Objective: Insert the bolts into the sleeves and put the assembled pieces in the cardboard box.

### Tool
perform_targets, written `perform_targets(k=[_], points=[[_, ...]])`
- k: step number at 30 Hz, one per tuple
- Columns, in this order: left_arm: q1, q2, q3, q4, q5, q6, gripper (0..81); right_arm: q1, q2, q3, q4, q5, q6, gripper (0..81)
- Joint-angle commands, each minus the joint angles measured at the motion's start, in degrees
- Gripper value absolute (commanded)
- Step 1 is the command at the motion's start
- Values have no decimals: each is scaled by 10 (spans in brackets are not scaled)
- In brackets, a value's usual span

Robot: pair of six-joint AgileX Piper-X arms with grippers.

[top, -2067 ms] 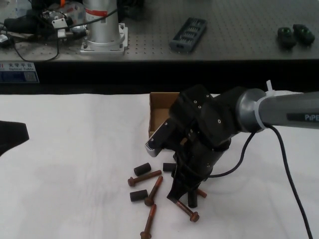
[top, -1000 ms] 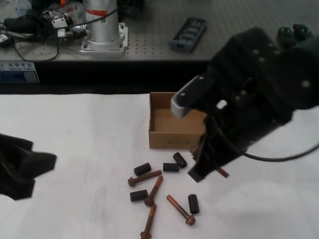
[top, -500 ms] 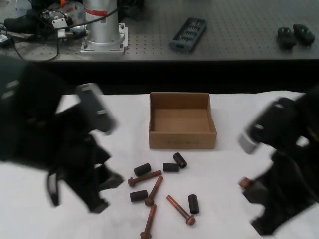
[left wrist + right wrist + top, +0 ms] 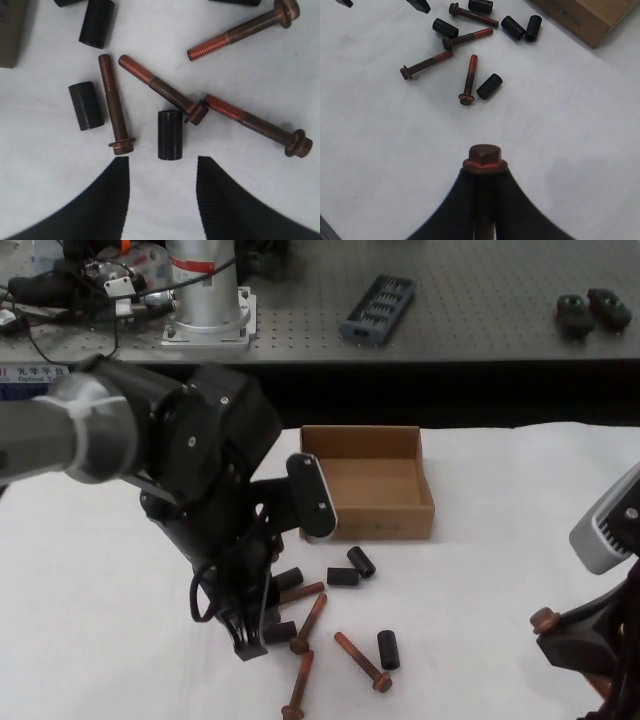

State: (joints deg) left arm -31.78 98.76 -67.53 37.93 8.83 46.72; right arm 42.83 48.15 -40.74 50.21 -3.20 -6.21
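Note:
Several copper bolts, such as bolt [image 4: 360, 660], and black sleeves, such as sleeve [image 4: 388, 649], lie loose on the white cloth in front of the open cardboard box [image 4: 380, 523]. My left gripper [image 4: 247, 638] hangs over the left side of the pile. In the left wrist view it [image 4: 161, 167] is open, with one sleeve [image 4: 170, 135] just ahead of the gap between its fingers and a bolt [image 4: 116, 102] beside it. My right gripper [image 4: 485, 175] is shut on a bolt [image 4: 485, 157], head up, at the near right [image 4: 565, 640], well away from the pile.
The box [image 4: 590, 15] holds nothing that I can see. White cloth [image 4: 480, 580] covers the bench, with free room between the pile and the right arm. Behind it runs a dark perforated bench with a metal post [image 4: 205, 290] and a tool case [image 4: 378, 305].
The right arm has lifted a bolt from the pile and carried it off to the near right. The left arm has swung in from the left edge and come down over the pile.

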Motion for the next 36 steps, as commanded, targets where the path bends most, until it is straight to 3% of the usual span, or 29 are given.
perform_targets(k=[1, 18, 26, 33, 36], points=[[-2, 14, -7, -3, 0, 9, 379, 0, -5, -2, 0, -12, 1, 17], [-24, 78, -7, -44, 18, 10, 368, 0, -5, -2, 0, -17, 1, 17], [-24, 109, -8, -63, -35, 18, 368, 0, -5, -2, 0, -34, 1, 17], [-25, 134, -10, -71, -36, 18, 368, 0, -5, -2, 0, -34, 0, 17], [-25, 140, -11, -72, -36, 18, 323, 0, -5, -2, 0, -34, 0, 17]])
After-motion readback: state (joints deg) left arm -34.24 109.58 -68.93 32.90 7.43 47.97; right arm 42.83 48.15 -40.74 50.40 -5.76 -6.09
